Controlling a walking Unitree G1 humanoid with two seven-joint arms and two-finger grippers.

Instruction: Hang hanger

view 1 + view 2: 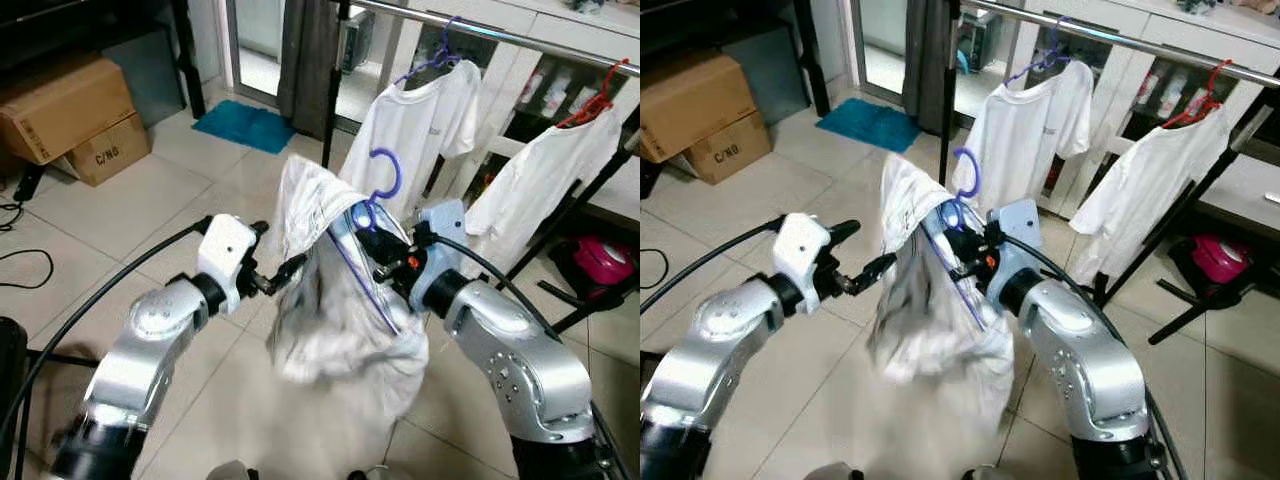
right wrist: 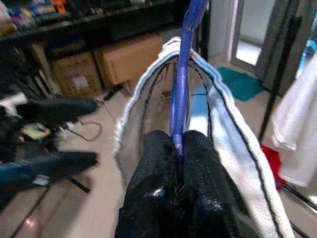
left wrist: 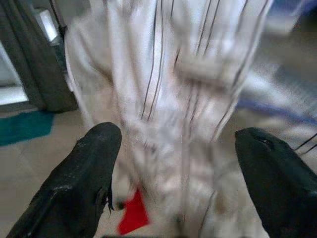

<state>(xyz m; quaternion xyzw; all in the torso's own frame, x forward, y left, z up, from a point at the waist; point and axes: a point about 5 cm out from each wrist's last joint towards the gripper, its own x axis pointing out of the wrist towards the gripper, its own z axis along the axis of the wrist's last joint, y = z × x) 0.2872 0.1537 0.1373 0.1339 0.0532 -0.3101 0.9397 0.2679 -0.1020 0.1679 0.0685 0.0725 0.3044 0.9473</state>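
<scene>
A blue plastic hanger (image 1: 383, 178) carries a white striped shirt (image 1: 340, 300), held up in front of me. My right gripper (image 1: 372, 240) is shut on the hanger's neck (image 2: 178, 134), just below the hook. My left gripper (image 1: 285, 272) is open beside the shirt's left edge, its fingers (image 3: 89, 173) spread with the blurred cloth (image 3: 183, 99) between and beyond them. Behind stands a metal clothes rail (image 1: 500, 35) with two white T-shirts, one on a purple hanger (image 1: 435, 62) and one on a red hanger (image 1: 595, 100).
Cardboard boxes (image 1: 70, 115) sit at the far left by a dark shelf. A teal mat (image 1: 245, 125) lies on the tiled floor near a doorway. The rail's black legs (image 1: 590, 290) and a pink object (image 1: 600, 258) stand at the right.
</scene>
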